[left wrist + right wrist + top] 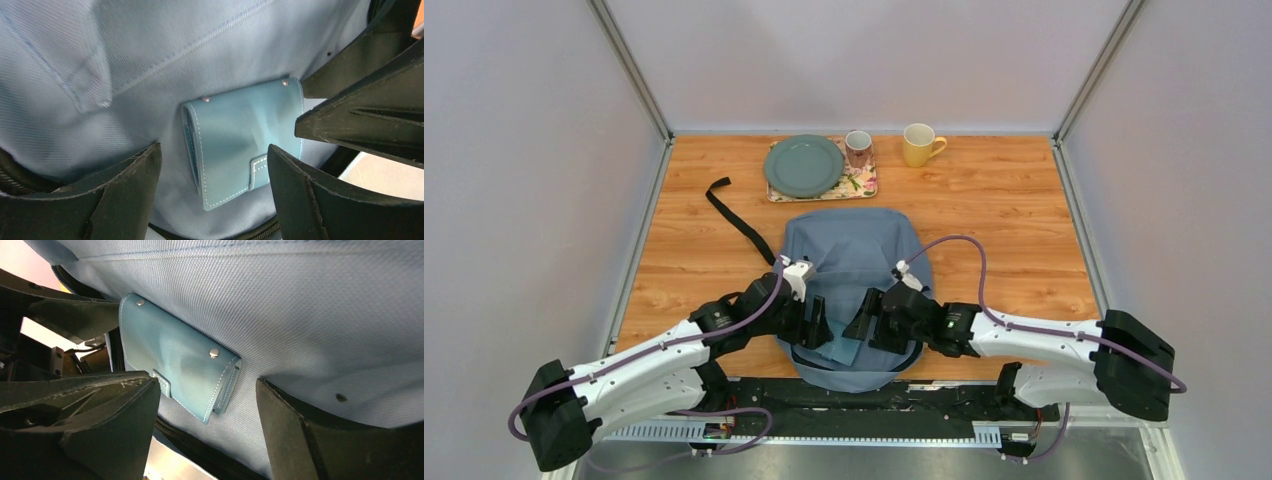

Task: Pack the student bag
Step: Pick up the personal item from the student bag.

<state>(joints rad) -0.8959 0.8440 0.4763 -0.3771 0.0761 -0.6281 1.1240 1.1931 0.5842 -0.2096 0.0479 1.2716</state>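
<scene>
We've got the left hand [817,328] over the near end of the student bag [854,250], spread wide and holding nothing. A teal snap wallet [245,145] lies on the bag's fabric. The right hand [865,322] is also wide and empty. The bag lies flat on the worktop [1014,220].

Overhead view, close wrist views, sharing student bag [854,245]
</scene>
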